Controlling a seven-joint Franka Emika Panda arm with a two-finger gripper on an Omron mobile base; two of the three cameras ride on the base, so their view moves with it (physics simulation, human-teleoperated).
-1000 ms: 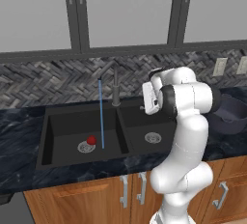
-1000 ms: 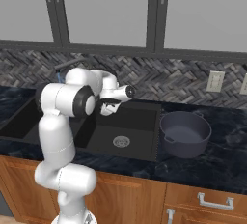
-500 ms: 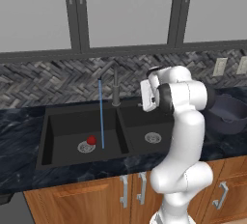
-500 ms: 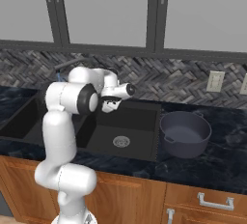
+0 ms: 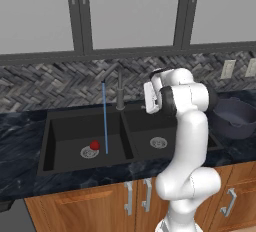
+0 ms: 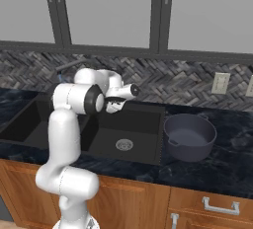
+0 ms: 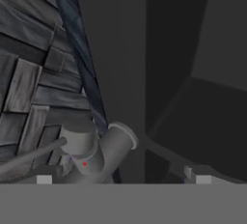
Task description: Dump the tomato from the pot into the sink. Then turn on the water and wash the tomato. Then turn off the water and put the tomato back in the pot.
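The red tomato (image 5: pixel 95 145) lies in the left basin of the black sink (image 5: pixel 75 125), beside that basin's silver drain (image 5: pixel 88 152). A thin blue stream of water (image 5: pixel 105 118) falls from the spout into this basin, just right of the tomato. My gripper (image 5: pixel 148 105) hovers above the sink's back edge, right of the faucet (image 5: pixel 120 91). In the hand view my gripper (image 7: pixel 123 178) is open, and the faucet's grey base and lever (image 7: pixel 82 146) lie close ahead, toward the left finger. The dark pot (image 6: pixel 190 135) stands on the counter right of the sink (image 6: pixel 148 119).
A herringbone tile backsplash (image 5: pixel 55 86) runs behind the sink under the windows. Wall outlets (image 6: pixel 219 83) sit above the pot. The right basin's drain (image 6: pixel 124 144) is bare. Wooden cabinet doors (image 5: pixel 100 206) lie under the dark counter.
My hand has edged slightly toward the faucet. The water keeps running and the tomato has stayed where it was.
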